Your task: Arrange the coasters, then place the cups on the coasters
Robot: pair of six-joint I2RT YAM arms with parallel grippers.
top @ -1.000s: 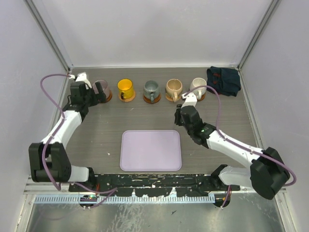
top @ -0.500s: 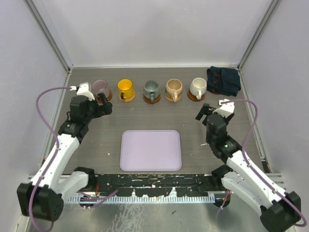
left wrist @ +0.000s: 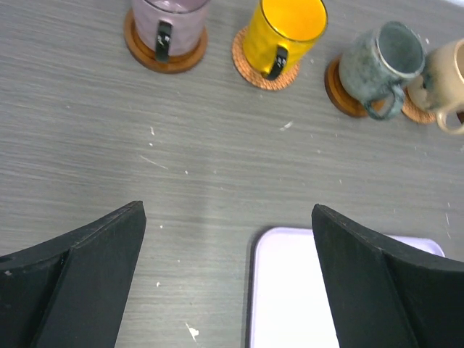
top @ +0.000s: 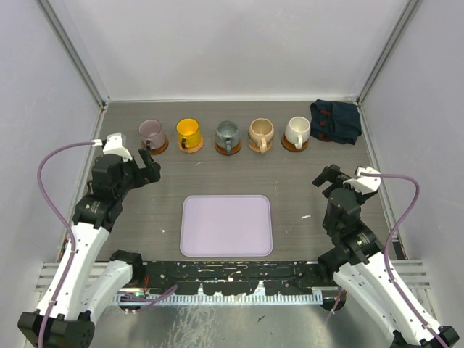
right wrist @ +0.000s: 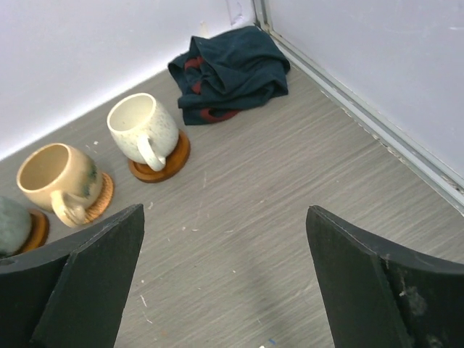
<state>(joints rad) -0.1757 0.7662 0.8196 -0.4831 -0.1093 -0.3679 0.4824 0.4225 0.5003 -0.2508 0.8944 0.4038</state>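
Several cups stand in a row along the back, each on a coaster: mauve-pink (top: 151,132), yellow (top: 188,132), grey-green (top: 227,133), tan (top: 260,131) and white (top: 296,130). The left wrist view has the mauve cup (left wrist: 170,22) on a dark coaster (left wrist: 142,58), the yellow cup (left wrist: 284,32) and the grey-green cup (left wrist: 377,65). In the right wrist view the white cup (right wrist: 141,125) sits on a brown coaster (right wrist: 174,161) beside the tan cup (right wrist: 54,175). My left gripper (top: 148,164) (left wrist: 227,210) is open and empty, well short of the row. My right gripper (top: 330,178) (right wrist: 225,212) is open and empty too.
A lilac rectangular tray (top: 226,225) (left wrist: 290,290) lies at the centre front between the arms. A dark navy cloth (top: 336,120) (right wrist: 232,72) is bunched in the back right corner against the wall. White walls enclose the table.
Both arms have lifted higher, away from the cups. The right gripper has moved off to the right and opened wide; the left stayed open.
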